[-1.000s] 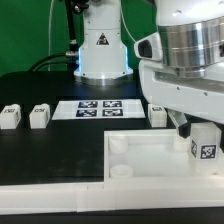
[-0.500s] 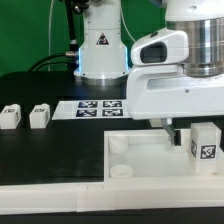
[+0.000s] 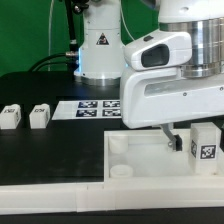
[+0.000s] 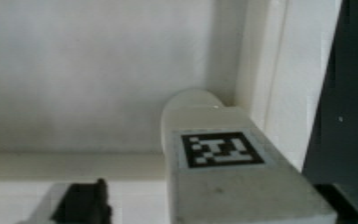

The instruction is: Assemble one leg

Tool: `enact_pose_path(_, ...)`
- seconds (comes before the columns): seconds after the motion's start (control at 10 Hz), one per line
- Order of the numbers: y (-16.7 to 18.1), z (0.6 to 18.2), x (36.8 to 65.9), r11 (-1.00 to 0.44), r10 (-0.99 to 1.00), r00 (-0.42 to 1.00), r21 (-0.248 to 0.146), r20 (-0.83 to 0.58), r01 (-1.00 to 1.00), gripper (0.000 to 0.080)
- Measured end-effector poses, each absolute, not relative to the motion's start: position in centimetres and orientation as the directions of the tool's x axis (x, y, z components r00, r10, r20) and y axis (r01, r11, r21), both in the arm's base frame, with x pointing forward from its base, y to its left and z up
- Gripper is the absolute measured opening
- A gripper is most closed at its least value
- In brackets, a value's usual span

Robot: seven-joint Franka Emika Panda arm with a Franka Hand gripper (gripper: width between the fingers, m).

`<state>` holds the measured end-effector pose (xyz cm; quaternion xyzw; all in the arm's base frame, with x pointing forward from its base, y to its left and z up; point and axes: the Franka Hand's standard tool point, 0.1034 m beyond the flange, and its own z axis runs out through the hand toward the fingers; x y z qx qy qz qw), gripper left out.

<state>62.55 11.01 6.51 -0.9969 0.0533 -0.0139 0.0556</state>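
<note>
A leg (image 3: 205, 148), a small white post with a black-and-white tag, stands in the white tray (image 3: 140, 158) near its corner at the exterior view's right. My gripper (image 3: 188, 138) hangs low over it, open, with one dark finger (image 3: 172, 137) beside the leg. In the wrist view the leg (image 4: 226, 150) lies between my gripper's (image 4: 211, 205) two fingers (image 4: 87, 200), with a gap on one side. Two more legs (image 3: 10, 117) (image 3: 39, 117) lie on the black table at the exterior view's left.
The marker board (image 3: 95, 108) lies behind the tray in front of the arm's base (image 3: 100, 45). A long white bar (image 3: 50, 197) lies along the front edge. The tray has round sockets (image 3: 118, 148) at its corners.
My hand has shifted toward the exterior view's left and now hides the leg that lay beside the marker board. The standing leg has not moved.
</note>
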Motion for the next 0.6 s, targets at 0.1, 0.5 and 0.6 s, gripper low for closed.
enact_pose_path(0.1, 11.08, 6.51, 62.54, -0.974, -0.200, 0.980, -0.116, 0.011, -0.197, 0.0408)
enact_pose_path(0.5, 11.09, 6.53, 62.58, -0.741, -0.661, 0.748, -0.108, -0.057, -0.663, 0.0290)
enact_pose_path(0.6, 11.14, 6.49, 62.57, -0.633, -0.764, 0.640, -0.101, -0.077, -0.768, 0.0290)
